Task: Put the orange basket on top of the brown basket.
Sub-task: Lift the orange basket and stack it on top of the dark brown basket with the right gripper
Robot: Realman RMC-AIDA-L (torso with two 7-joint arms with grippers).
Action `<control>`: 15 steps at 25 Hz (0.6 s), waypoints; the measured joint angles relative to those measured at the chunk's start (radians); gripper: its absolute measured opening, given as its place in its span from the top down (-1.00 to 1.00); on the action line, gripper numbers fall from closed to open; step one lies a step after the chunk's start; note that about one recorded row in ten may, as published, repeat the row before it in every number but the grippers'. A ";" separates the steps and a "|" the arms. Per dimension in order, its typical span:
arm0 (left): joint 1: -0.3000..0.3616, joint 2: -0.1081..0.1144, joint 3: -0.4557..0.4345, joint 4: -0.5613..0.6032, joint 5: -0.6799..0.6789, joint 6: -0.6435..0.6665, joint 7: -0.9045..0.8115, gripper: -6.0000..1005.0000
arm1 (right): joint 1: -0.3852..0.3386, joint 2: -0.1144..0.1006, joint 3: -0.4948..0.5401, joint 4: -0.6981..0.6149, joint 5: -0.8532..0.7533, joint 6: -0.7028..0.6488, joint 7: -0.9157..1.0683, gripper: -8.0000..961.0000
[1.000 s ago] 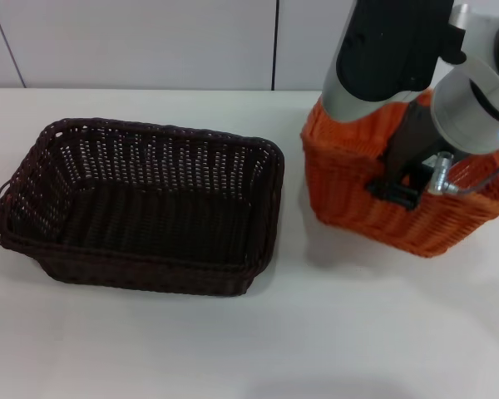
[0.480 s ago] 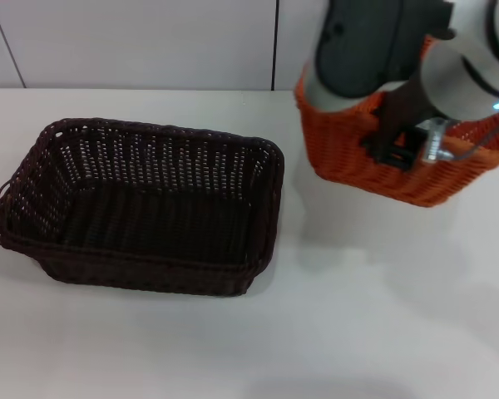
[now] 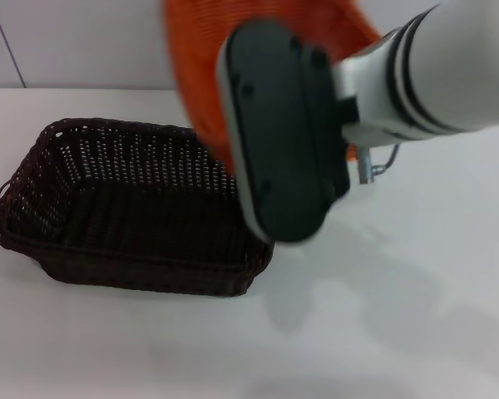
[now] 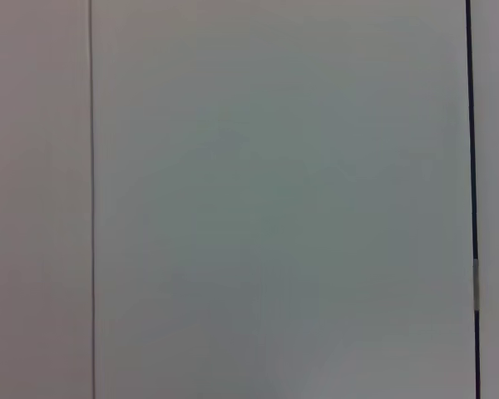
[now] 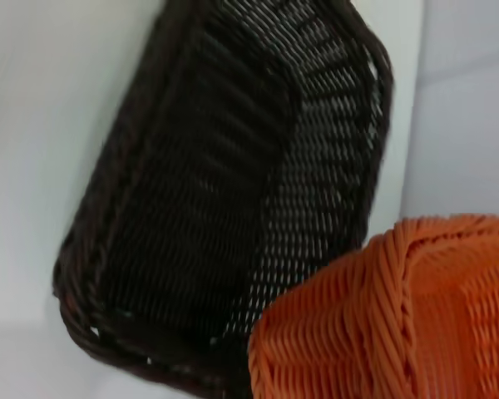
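The orange basket (image 3: 201, 50) is lifted off the table and hangs tilted in the air above the far right part of the brown basket (image 3: 133, 208). My right arm (image 3: 283, 133) carries it; its dark housing hides the gripper and most of the basket in the head view. In the right wrist view the orange basket's woven rim (image 5: 399, 324) is close, with the brown basket (image 5: 224, 183) lying empty below it. The brown basket stands on the white table at the left. My left arm is out of view.
The white table (image 3: 399, 332) stretches to the right and front of the brown basket. A pale panelled wall (image 3: 83, 41) runs along the table's far edge. The left wrist view shows only that wall (image 4: 274, 208).
My right arm has lifted the orange basket from the table at the right and swung it up and to the left, over the brown basket. The brown basket has not moved.
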 joint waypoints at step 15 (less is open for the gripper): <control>-0.015 0.001 0.002 0.008 -0.001 -0.017 -0.037 -0.51 | -0.259 -0.002 -0.144 -0.081 0.001 0.295 -0.596 0.35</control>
